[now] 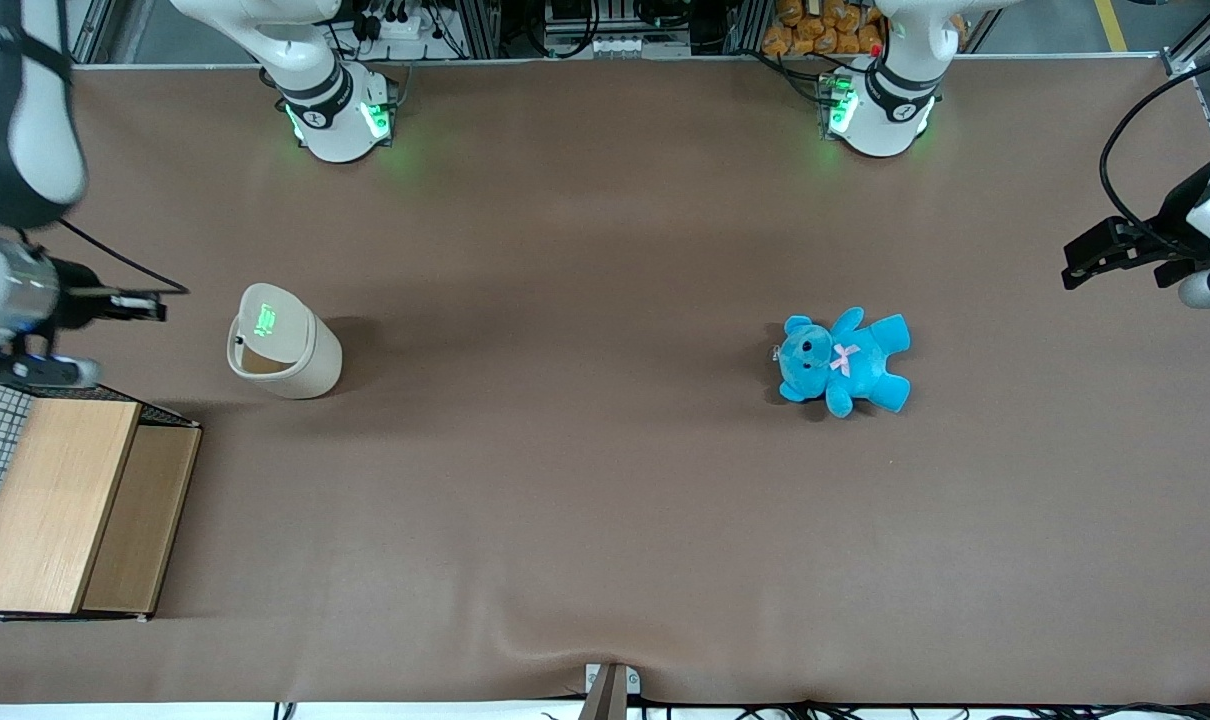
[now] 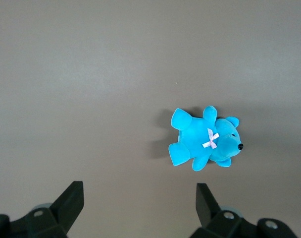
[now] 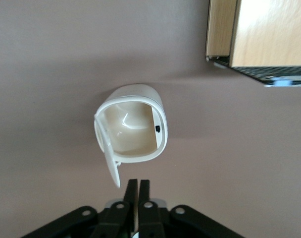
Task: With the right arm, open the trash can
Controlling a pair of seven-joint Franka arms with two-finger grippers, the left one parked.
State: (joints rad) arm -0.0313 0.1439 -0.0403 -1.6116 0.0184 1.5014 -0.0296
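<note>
Pincer (image 3: 137,191) fingers pressed together, holding nothing, just beside trash can (image 3: 133,126). Lid (image 3: 107,154) swung up, interior exposed: you can judge opening done; only retreat left.

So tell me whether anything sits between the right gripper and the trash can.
Nothing visible does. The gripper, shut, hangs beside the trash can, whose lid is already swung up; only bare table lies between.

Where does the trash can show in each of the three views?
Front view: the trash can stands toward the working arm's end of the table, lid raised, close to the wire basket.
Left wrist view: not in it; only the blue teddy.
Right wrist view: open, inside visible, just ahead of the gripper, whose fingers are shut.
Shared landmark: the wire basket's wooden top.
</note>
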